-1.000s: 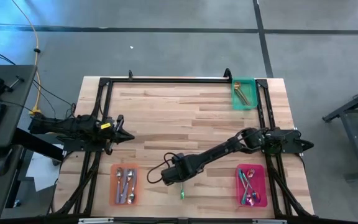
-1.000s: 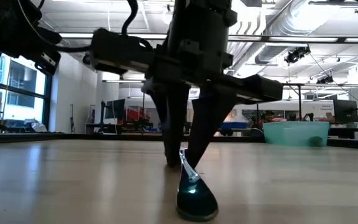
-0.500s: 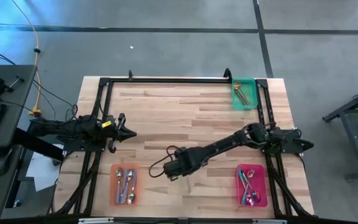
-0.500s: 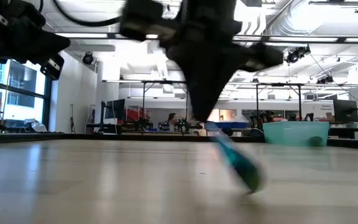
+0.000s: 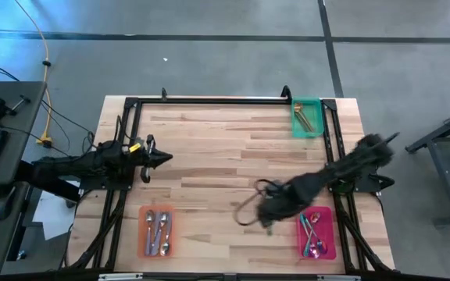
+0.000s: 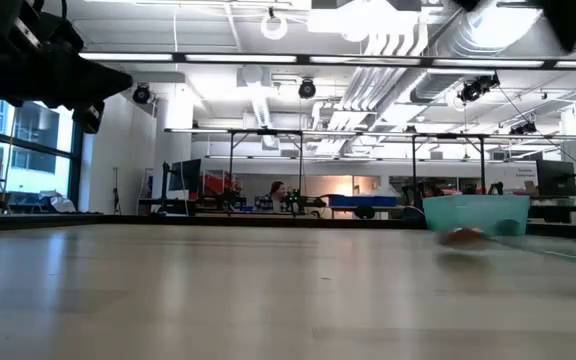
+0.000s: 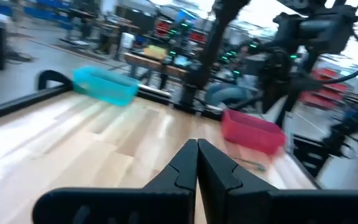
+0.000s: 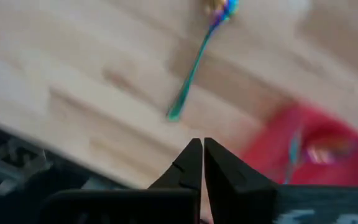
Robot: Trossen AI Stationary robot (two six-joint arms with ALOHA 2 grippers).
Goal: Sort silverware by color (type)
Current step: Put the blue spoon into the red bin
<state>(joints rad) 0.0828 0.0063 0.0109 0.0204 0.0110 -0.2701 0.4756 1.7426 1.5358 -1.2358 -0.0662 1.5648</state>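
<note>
The wooden table (image 5: 233, 148) carries three flat trays, read on the high view's clock face: an orange tray (image 5: 142, 234) at 7 o'clock holding the silver spoons (image 5: 157, 229), a pink tray (image 5: 330, 226) at 5 o'clock holding rainbow spoons (image 5: 312, 230), and a green tray (image 5: 316, 109) at 1 o'clock with a gold spoon (image 5: 303, 117). The right arm reaches in from 3 o'clock and puts the right gripper (image 5: 266, 215) over the wood just beside the pink tray, which lies at about 4 o'clock from it. The left arm waits at 9 o'clock, the left gripper (image 5: 165, 158) pinched closed on nothing. In the right wrist view the right gripper's fingers meet with nothing between them. One iridescent spoon (image 8: 194, 65) shows beyond them, its long axis running roughly straight away from the tips. Its thin handle end is near them but apart, and its bowl is at the far end. I cannot tell whether it rests on the boards or is dropping toward them. It is outside the pink tray, close to its edge. By my judgement the right arm is far nearer. It would need to open its fingers across the handle before the short carry to 4 o'clock.
</note>
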